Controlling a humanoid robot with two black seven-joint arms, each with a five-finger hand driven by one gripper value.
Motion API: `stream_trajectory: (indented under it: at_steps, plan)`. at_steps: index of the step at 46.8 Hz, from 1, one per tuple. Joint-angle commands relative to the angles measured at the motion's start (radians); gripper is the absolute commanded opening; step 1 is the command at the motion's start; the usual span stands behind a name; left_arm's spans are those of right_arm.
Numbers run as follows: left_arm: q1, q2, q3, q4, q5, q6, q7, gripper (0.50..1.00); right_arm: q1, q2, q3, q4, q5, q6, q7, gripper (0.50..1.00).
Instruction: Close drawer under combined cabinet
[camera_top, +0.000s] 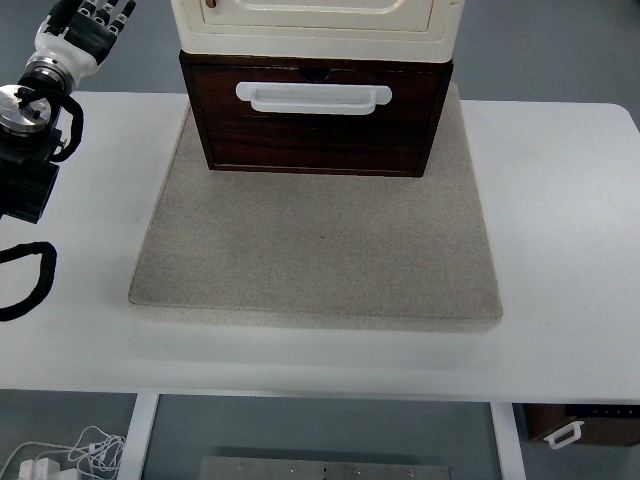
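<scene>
A dark brown wooden drawer (315, 120) with a white handle (313, 97) sits under a cream cabinet (315, 25) at the top centre. The drawer front is shut, flush in its frame under the cabinet. My left hand (95, 15) is at the top left corner, well left of the cabinet, its fingers relaxed and holding nothing. Its arm (30, 130) runs down the left edge. The right arm does not show.
The cabinet stands on a grey-beige mat (320, 250) on a white table (560, 220). A black cable loop (30, 280) lies at the left edge. Below the table front are white cables (70, 455) and a small brown box (585, 425).
</scene>
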Motion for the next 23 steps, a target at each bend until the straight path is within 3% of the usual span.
stream_trajectory:
  at_steps: [1, 23]
  plan:
    - [0.0, -0.028, 0.0, -0.001, -0.003, 0.0, -0.005, 0.999, 0.0, 0.0, 0.0, 0.0, 0.0, 0.0, 0.0, 0.952]
    - [-0.001, -0.057, 0.0, -0.004, -0.004, 0.003, -0.04, 0.999, 0.0, 0.0, 0.008, 0.001, 0.002, 0.0, 0.0, 0.952]
